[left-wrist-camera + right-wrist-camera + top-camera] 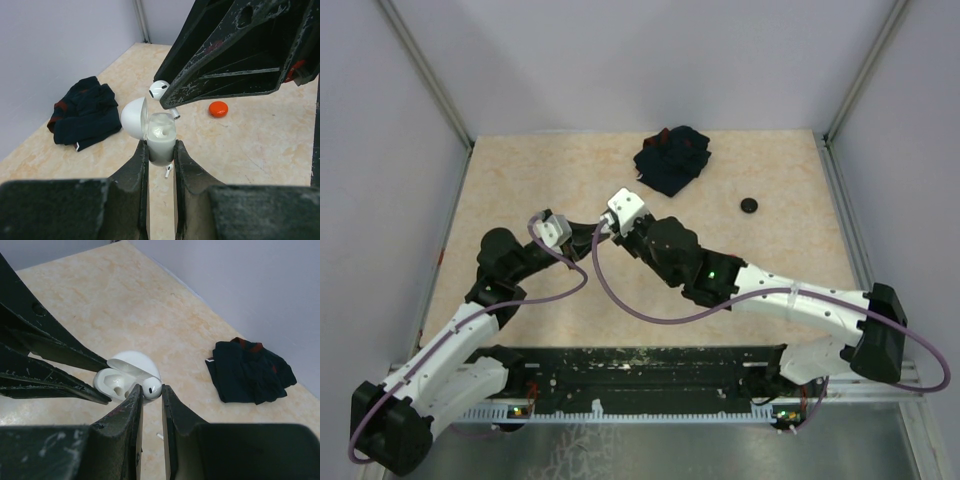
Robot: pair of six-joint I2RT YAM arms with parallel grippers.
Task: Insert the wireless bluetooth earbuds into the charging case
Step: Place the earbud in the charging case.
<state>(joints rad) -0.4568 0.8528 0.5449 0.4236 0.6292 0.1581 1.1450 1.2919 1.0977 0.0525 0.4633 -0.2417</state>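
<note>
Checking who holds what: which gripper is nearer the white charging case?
Left. The left gripper is shut on the charging case; the right gripper holds a white earbud just beside its open top.

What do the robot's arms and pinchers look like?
The left arm and the right arm both have white tube-shaped links with chunky black joints. A purple cable loops along each arm. A small green light glows on the right one. The left gripper and right gripper have long black fingers, scuffed with pale scratches.
</note>
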